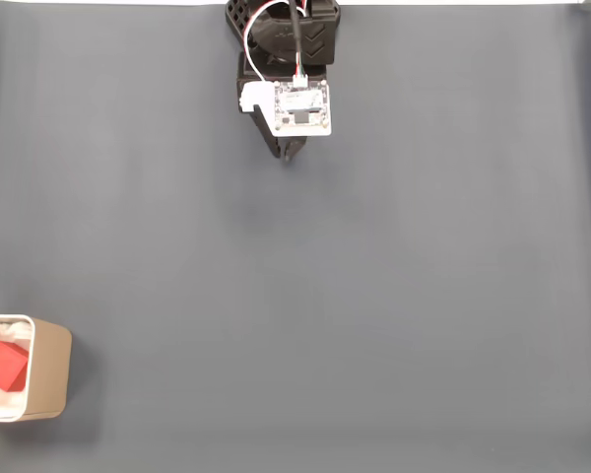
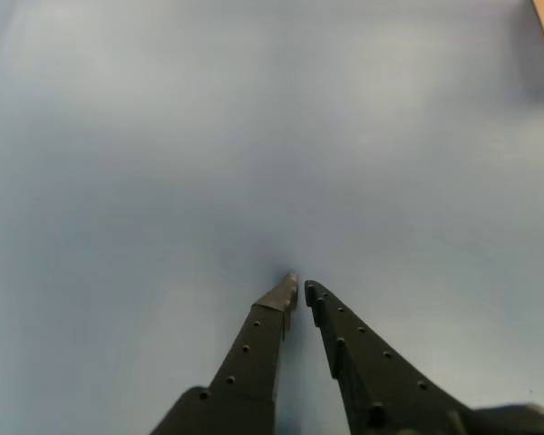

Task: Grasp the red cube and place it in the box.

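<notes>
Cube in the box, arm folded away at the far edge

In the fixed view the red cube [image 1: 4,366] lies inside the box [image 1: 51,372] at the near left corner, well apart from the gripper [image 1: 288,153]. In the other view its 2 fingers [image 2: 254,349] are nearly closed, tips almost touching, holding nothing, over bare grey mat [image 1: 374,296]. Little seems left to go wrong; a fresh reach toward that corner could nudge the light box or tip the cube out.

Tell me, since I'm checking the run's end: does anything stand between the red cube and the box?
No. The red cube already lies inside the box at the fixed view's lower left. The gripper sits far off near the top, jaws nearly together, bare grey mat between.
</notes>
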